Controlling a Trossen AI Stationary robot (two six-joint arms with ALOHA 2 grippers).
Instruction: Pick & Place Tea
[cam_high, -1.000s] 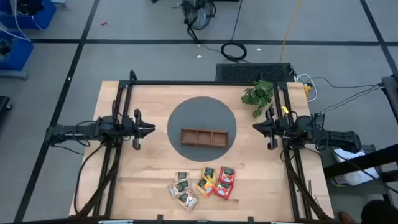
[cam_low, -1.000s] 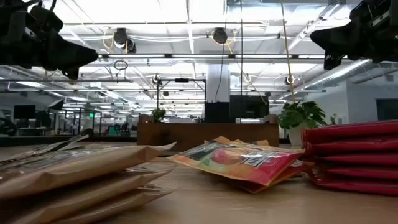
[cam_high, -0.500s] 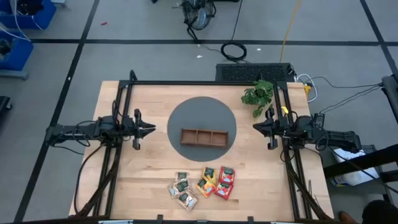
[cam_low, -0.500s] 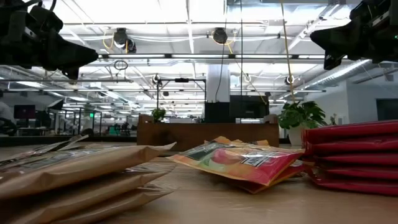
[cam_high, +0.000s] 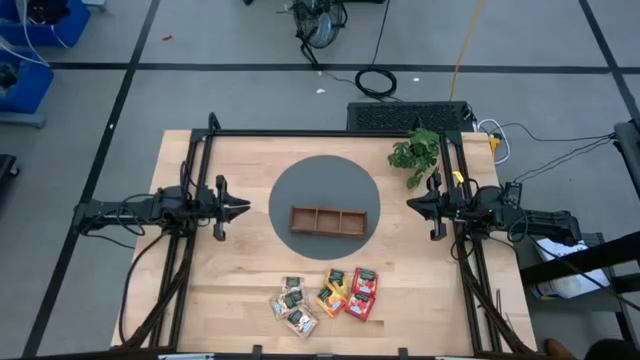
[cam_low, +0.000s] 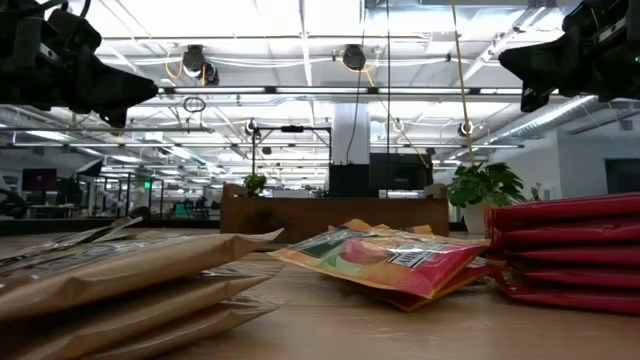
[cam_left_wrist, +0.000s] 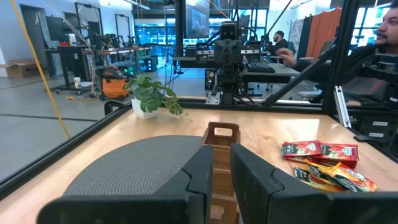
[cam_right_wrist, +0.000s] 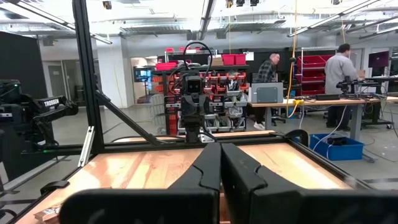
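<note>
Pale wood table (cam_high: 240, 290), round grey mat (cam_high: 325, 180) at centre. Brown three-compartment wooden tray (cam_high: 328, 220) on mat. Left gripper (cam_high: 243, 209) left of mat, jaws slightly apart, holding nothing. Right gripper (cam_high: 412, 205) right of mat, jaws together. Flat square tea sachets (cam_high: 325, 293) clustered below mat, green, orange, red; count perhaps eight.

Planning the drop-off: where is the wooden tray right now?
High view: the wooden tray lies mid-table on the grey round mat, with the tea sachets nearer the front edge.
</note>
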